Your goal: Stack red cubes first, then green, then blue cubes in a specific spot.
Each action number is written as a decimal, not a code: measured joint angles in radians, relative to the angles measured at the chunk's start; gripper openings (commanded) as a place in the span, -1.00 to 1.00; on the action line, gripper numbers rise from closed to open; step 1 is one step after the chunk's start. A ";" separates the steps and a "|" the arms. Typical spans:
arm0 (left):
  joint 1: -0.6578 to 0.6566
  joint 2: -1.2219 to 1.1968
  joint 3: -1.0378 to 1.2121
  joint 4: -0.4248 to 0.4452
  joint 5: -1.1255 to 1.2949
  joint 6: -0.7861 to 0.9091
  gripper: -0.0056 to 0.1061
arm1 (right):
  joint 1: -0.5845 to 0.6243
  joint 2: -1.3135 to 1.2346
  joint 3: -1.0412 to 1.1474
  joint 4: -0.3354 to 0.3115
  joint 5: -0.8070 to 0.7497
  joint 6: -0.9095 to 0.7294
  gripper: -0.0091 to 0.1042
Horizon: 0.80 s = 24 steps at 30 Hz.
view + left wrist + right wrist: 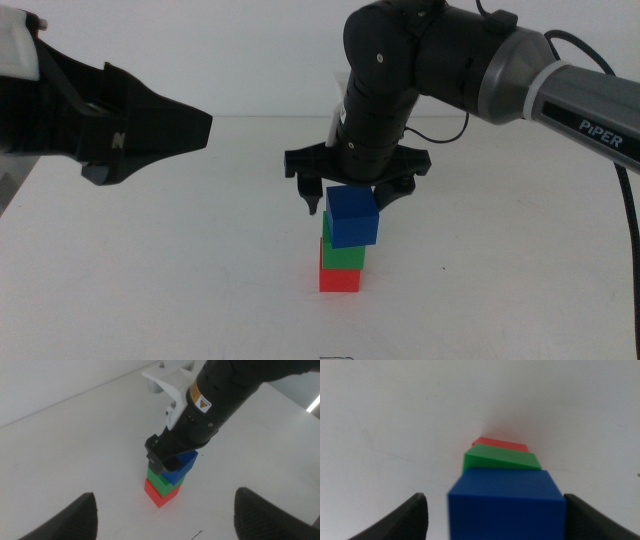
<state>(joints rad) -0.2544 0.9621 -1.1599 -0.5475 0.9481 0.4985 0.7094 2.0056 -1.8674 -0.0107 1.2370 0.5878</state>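
Three cubes stacked: red cube (339,279) on the white table (200,260), green cube (343,254) on it, blue cube (352,217) on top, skewed. Right gripper (353,198) straddles blue, jaws spread wide, released. Best rise straight up, no sideways nudge. Left gripper (150,135) waits beyond, spread too. Plain white wall behind.
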 measured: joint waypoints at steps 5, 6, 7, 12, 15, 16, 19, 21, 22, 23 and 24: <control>0.000 0.000 0.000 0.000 0.000 0.000 0.78 | 0.001 0.000 -0.029 0.011 0.000 -0.001 0.33; 0.000 0.000 0.000 0.000 0.000 0.000 0.78 | 0.001 0.000 -0.033 0.011 0.000 -0.001 0.33; 0.000 0.000 0.000 0.000 0.000 0.000 0.78 | 0.001 0.000 -0.034 0.011 0.000 -0.002 0.33; 0.000 0.000 0.000 0.000 0.000 0.000 0.78 | -0.024 -0.036 -0.034 -0.020 0.000 -0.019 0.33; 0.000 0.000 0.000 0.000 0.000 0.000 0.78 | -0.065 -0.103 -0.034 -0.044 0.000 -0.038 0.33; 0.000 0.000 0.000 0.000 0.000 0.000 0.78 | -0.080 -0.126 -0.034 -0.050 0.000 -0.047 0.33; 0.000 0.000 0.000 0.000 0.000 0.000 0.78 | -0.139 -0.219 -0.034 -0.058 0.006 -0.094 0.33; 0.000 0.000 0.000 0.000 0.000 0.000 0.78 | -0.183 -0.286 -0.026 -0.066 0.007 -0.130 0.33; 0.000 0.000 0.000 0.000 0.000 0.000 0.78 | -0.202 -0.317 -0.012 -0.072 0.006 -0.150 0.33; 0.000 0.000 0.000 0.000 0.000 0.000 0.78 | -0.235 -0.367 0.011 -0.076 -0.004 -0.167 0.33; 0.000 0.000 0.000 0.000 0.000 0.000 0.78 | -0.259 -0.403 0.043 -0.079 -0.021 -0.182 0.33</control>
<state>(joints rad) -0.2544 0.9621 -1.1599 -0.5475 0.9481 0.4987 0.4506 1.6026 -1.8243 -0.0896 1.2161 0.4053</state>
